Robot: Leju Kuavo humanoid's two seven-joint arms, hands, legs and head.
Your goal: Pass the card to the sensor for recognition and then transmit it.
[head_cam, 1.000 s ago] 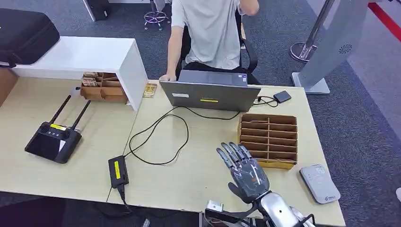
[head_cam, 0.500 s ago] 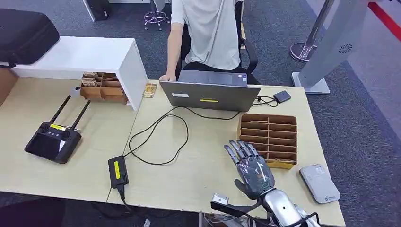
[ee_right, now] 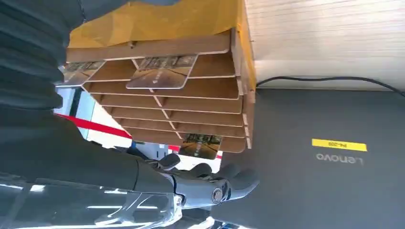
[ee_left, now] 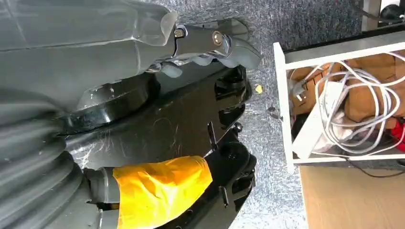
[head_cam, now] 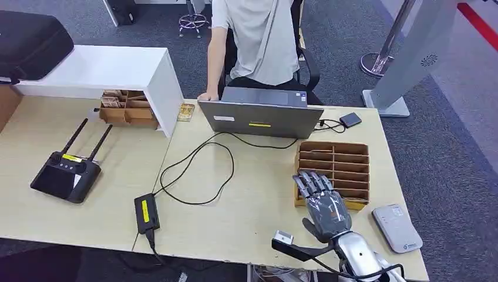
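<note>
A brown wooden slotted rack (head_cam: 335, 170) stands on the table right of centre. In the right wrist view the rack (ee_right: 191, 47) holds several cards, one (ee_right: 162, 71) in a near slot and another (ee_right: 201, 145) in a far slot. My right hand (head_cam: 324, 205) hovers at the rack's near left corner with its fingers (ee_right: 210, 186) stretched out and apart, holding nothing. The grey-white card sensor (head_cam: 397, 228) lies on the table to the right of that hand. My left hand (ee_left: 205, 45) hangs below table height, loosely spread and holding nothing.
A grey laptop (head_cam: 261, 117) stands behind the rack, with a person (head_cam: 258, 41) seated at it. A black cable (head_cam: 194, 170) loops to a power adapter (head_cam: 147, 212). A black remote controller (head_cam: 64, 176) lies at the left, a white shelf (head_cam: 117, 70) behind it.
My right hand has moved to the right and forward, from the bare tabletop up to the rack's near left corner. Its fingers stay spread.
</note>
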